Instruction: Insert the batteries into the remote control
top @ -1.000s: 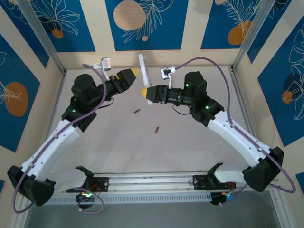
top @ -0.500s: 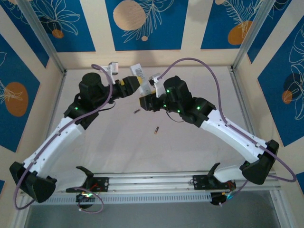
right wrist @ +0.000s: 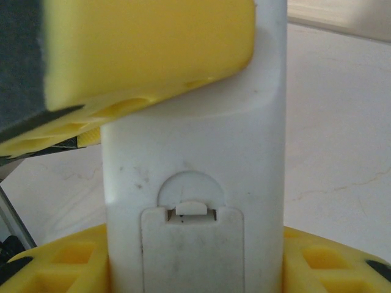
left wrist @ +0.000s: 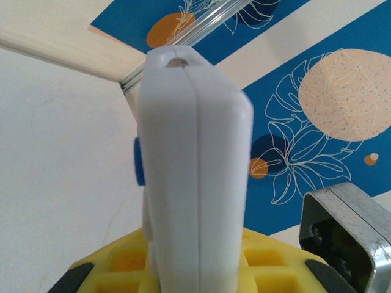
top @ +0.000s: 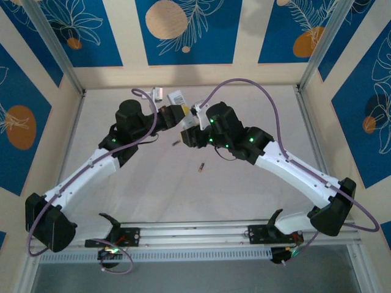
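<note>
Remote (top: 176, 96): slim white plastic bar, held above the far middle of the table (top: 244, 195), between the two arms.
Remote, axis: in the top view the long axis slants from the right gripper up toward the far wall, leaning a little left.
Remote, surfaces: smooth matte shell with rounded corners and a seam down the narrow edge; a small blue button stands out of one face in the left wrist view.
Cover (right wrist: 192, 244): flat rectangular panel on the plain back, seated flush, with a small tab under a half-round notch.
Left gripper (left wrist: 195, 271): yellow ribbed fingers clamped on the remote, which stands edge-on between them.
Right gripper (right wrist: 195, 265): yellow fingers pressed on the remote's two long edges at the cover end.
Near battery (top: 200, 166): tiny dark cylinder with a coppery tint, loose on the table, lying roughly near-to-far.
Far battery (top: 176, 143): same kind, loose on the table near both grippers.
</note>
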Available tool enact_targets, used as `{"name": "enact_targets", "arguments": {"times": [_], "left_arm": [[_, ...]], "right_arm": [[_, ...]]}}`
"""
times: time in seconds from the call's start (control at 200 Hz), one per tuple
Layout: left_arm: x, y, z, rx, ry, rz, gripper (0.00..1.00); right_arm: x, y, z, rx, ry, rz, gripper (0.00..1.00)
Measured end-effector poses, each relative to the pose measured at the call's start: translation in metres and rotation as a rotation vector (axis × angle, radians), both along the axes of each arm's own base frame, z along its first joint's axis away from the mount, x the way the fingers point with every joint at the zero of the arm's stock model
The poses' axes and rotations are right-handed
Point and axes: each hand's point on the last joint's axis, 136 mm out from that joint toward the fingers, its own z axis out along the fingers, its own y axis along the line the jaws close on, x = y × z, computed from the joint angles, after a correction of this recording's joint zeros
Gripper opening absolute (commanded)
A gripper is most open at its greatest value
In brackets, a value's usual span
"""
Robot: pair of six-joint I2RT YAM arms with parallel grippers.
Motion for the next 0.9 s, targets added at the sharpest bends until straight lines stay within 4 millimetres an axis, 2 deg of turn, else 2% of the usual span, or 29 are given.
{"name": "enact_targets", "arguments": {"times": [0.07, 0.145, 0.33, 0.405, 0.475, 0.6, 0.67, 0.9], "left_arm": [[-0.001, 0.002, 0.001, 0.026, -0.047, 0.006, 0.0], [-0.001, 0.006, 0.005, 0.072, -0.129, 0.025, 0.0], [-0.005, 0.014, 0.015, 0.204, -0.358, 0.038, 0.0], [-0.005, 0.014, 0.016, 0.239, -0.415, 0.034, 0.0], [-0.005, 0.014, 0.014, 0.26, -0.451, 0.031, 0.0], [-0.007, 0.011, 0.009, 0.269, -0.496, 0.013, 0.0], [-0.008, 0.009, 0.007, 0.266, -0.514, 0.005, 0.0], [-0.008, 0.008, 0.003, 0.255, -0.533, 0.005, 0.0]], "right_arm": [[0.002, -0.001, 0.004, 0.042, 0.025, -0.008, 0.73], [0.004, -0.01, 0.011, 0.09, 0.057, -0.035, 0.75], [0.013, -0.06, 0.034, 0.295, 0.23, -0.247, 0.76], [0.011, -0.071, 0.036, 0.382, 0.314, -0.304, 0.77], [0.003, -0.069, 0.03, 0.44, 0.402, -0.311, 0.79], [-0.007, -0.055, 0.004, 0.509, 0.572, -0.305, 0.9], [-0.009, -0.045, -0.007, 0.53, 0.643, -0.294, 0.92], [-0.006, -0.022, 0.0, 0.607, 0.704, -0.229, 0.92]]}}
